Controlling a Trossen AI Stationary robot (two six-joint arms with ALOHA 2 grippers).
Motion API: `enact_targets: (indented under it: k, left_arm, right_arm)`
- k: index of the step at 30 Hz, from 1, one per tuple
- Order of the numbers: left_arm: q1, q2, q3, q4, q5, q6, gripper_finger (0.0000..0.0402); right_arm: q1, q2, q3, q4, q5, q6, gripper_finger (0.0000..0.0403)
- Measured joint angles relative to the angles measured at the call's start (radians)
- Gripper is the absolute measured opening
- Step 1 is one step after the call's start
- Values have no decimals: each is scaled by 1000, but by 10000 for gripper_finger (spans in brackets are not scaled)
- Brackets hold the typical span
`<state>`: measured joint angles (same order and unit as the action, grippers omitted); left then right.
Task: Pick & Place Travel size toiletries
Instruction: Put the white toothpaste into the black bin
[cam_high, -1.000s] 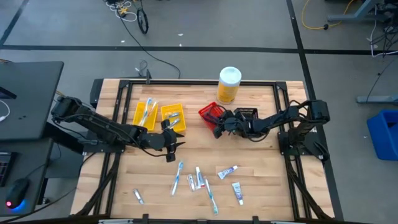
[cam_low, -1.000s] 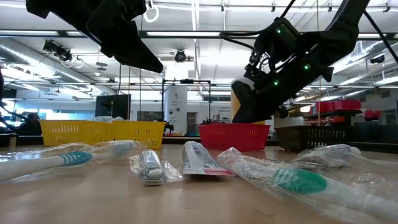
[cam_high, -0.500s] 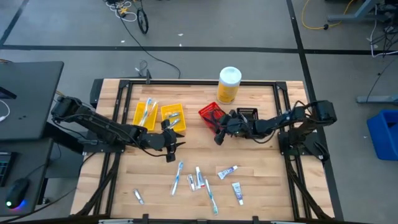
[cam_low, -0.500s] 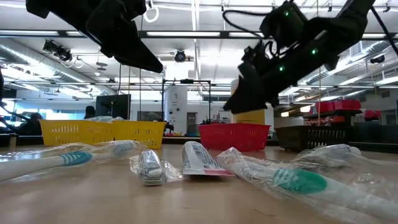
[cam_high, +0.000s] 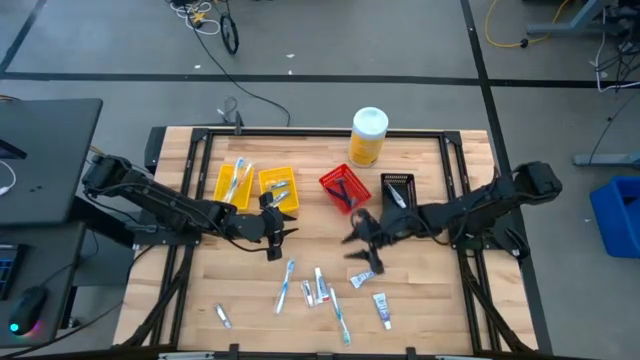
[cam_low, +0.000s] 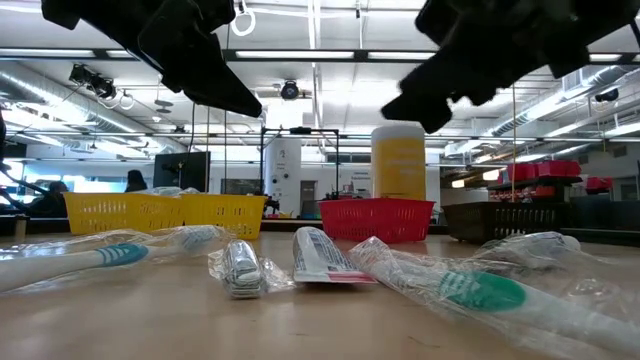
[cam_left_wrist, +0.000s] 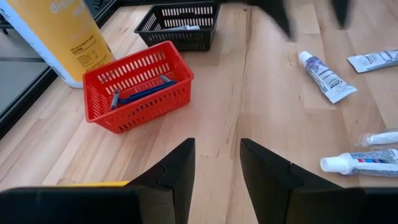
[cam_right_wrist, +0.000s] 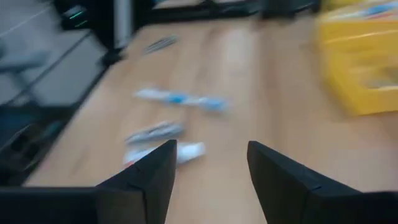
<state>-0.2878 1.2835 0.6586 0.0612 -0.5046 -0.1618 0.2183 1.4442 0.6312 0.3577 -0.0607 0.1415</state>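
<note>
My right claw (cam_high: 362, 243) hangs apart and empty well above the desk (cam_high: 420, 300), near a toothpaste tube (cam_high: 363, 277). The other toiletries lie scattered nearby on the desk; razors (cam_left_wrist: 143, 92) sit in the red bin (cam_left_wrist: 138, 87). If I drop off-centre, the slick tube could skid away. My left claw (cam_high: 275, 232) waits apart beside the yellow bins (cam_high: 257, 186).

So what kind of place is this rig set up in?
Most likely a robotics lab or workshop: a wooden table on a bare concrete floor, loose cables behind it, and exposed ceiling ducts.
</note>
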Motion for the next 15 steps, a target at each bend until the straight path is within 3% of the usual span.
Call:
enact_targets:
  k: [5,15]
  left_arm:
    - [0,0,0,0,0,0,137]
    - [0,0,0,1,0,-59,137]
  right_arm:
    - [83,2,0,-126,-22,66,201]
    - [177,58,0,-324,38,131,241]
